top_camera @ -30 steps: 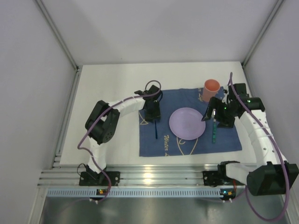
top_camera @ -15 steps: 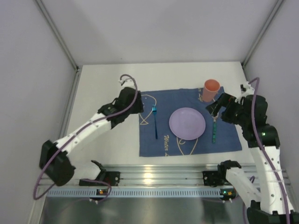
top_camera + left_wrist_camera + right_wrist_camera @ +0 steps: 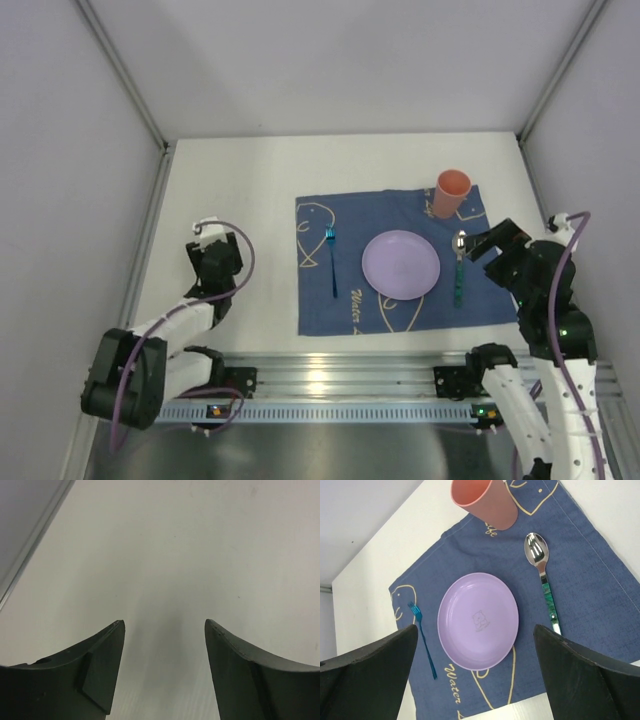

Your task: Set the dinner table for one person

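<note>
On the white dinner table (image 3: 230, 170) lies a blue fish-print cloth (image 3: 400, 300). A purple plate (image 3: 400, 264) sits at its middle, a blue fork (image 3: 332, 262) to its left, a green-handled spoon (image 3: 459, 268) to its right, a salmon cup (image 3: 451, 193) at the far right corner. The right wrist view shows the plate (image 3: 478, 620), fork (image 3: 422, 636), spoon (image 3: 544, 582) and cup (image 3: 484, 500). My left gripper (image 3: 212, 258) is open and empty over bare table at the left. My right gripper (image 3: 497, 246) is open and empty, raised right of the spoon.
Grey walls enclose the table on three sides. A metal rail (image 3: 330, 385) runs along the near edge by the arm bases. The left wrist view shows only bare tabletop (image 3: 165, 555) and a wall edge (image 3: 30, 540).
Both arms have pulled back from the cloth toward their bases. The left gripper left the fork and moved far left; the right gripper rose away from the spoon. The fork, partly hidden at first, now lies in view.
</note>
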Action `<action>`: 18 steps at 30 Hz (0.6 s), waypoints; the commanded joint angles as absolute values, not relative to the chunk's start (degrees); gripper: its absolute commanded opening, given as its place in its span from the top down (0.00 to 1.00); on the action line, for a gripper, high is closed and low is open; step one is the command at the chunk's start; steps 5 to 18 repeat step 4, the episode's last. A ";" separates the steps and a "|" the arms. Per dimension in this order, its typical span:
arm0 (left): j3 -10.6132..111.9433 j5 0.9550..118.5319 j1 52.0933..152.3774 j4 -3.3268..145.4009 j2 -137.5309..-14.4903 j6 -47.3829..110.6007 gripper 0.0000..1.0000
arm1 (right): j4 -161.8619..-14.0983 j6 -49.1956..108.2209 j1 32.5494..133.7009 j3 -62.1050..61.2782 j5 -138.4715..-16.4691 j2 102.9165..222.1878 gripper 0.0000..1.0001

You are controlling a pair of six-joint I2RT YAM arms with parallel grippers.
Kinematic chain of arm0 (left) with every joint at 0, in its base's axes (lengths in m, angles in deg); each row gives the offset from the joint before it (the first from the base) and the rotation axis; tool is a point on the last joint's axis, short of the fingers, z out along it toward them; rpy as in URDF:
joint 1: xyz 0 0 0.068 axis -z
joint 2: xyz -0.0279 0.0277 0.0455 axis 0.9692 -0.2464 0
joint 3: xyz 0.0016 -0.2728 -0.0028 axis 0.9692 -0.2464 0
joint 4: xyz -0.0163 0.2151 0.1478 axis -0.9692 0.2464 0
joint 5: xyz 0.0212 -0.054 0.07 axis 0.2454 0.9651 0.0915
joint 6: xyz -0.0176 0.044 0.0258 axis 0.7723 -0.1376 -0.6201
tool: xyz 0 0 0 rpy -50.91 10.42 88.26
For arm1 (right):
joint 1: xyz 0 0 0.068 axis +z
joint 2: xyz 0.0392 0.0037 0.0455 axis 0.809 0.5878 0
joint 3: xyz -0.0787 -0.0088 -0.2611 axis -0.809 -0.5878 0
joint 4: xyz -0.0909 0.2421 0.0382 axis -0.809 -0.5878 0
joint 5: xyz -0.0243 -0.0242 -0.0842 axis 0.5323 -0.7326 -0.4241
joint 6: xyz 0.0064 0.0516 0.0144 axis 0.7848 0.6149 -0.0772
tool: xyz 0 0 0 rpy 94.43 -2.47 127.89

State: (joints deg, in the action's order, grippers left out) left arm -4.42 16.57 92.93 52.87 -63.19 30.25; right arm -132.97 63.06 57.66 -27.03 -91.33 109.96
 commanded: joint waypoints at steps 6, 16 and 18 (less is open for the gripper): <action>-5.77 28.62 85.23 30.79 -73.88 27.85 0.30 | -133.17 59.96 59.71 -25.34 -89.84 110.12 0.00; -5.77 28.62 85.23 30.79 -73.88 27.85 0.30 | -133.17 59.96 59.71 -25.34 -89.84 110.12 0.00; -5.77 28.62 85.23 30.79 -73.88 27.85 0.30 | -133.17 59.96 59.71 -25.34 -89.84 110.12 0.00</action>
